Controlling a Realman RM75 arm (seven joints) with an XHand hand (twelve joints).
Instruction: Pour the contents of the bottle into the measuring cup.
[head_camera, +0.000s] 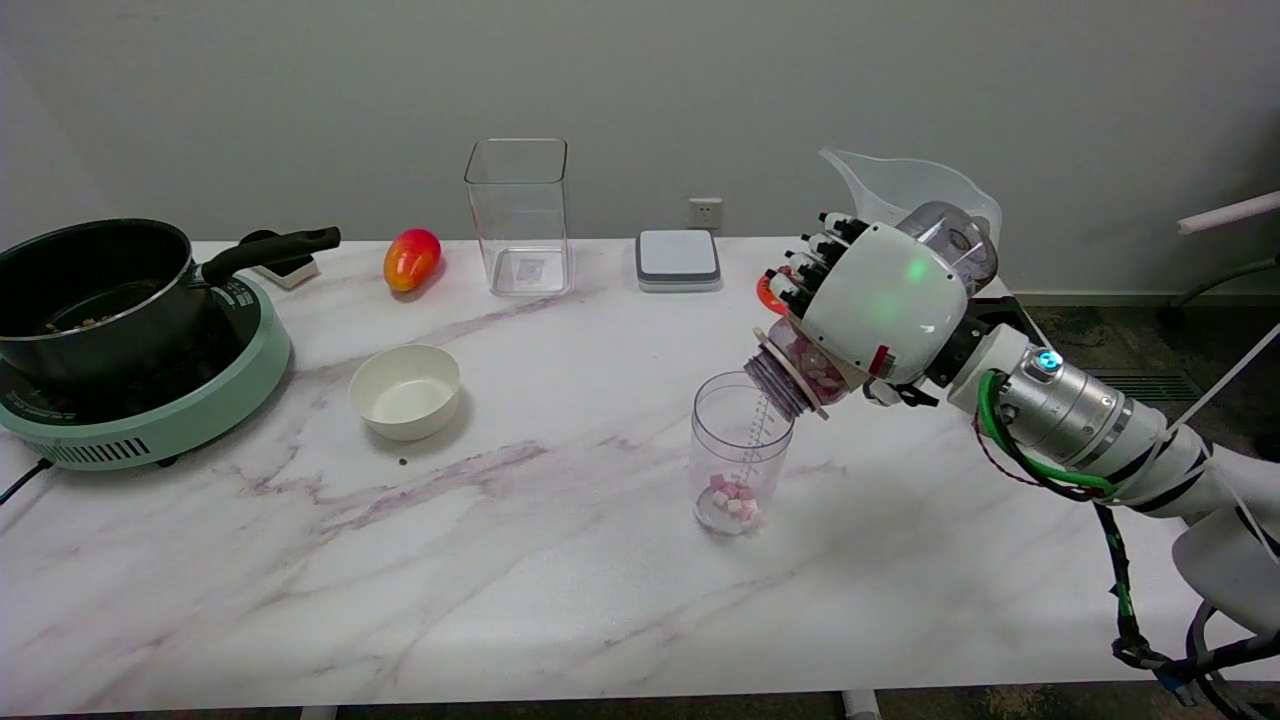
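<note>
My right hand (880, 300) grips a clear bottle (800, 372) and holds it tilted steeply down to the left. The bottle's mouth sits just over the right rim of the clear measuring cup (738, 455). Pink and white cubes show inside the bottle's neck. A small pile of the same cubes (733, 502) lies at the bottom of the cup. The cup stands upright on the marble table (560, 560), right of centre. The hand's white back hides most of the bottle's body.
A white bowl (405, 390) sits left of the cup. A black pot (95, 285) rests on a green cooker (150, 400) at far left. At the back are a mango (411, 258), a tall clear container (518, 215), a small scale (678, 259) and a clear jug (900, 190).
</note>
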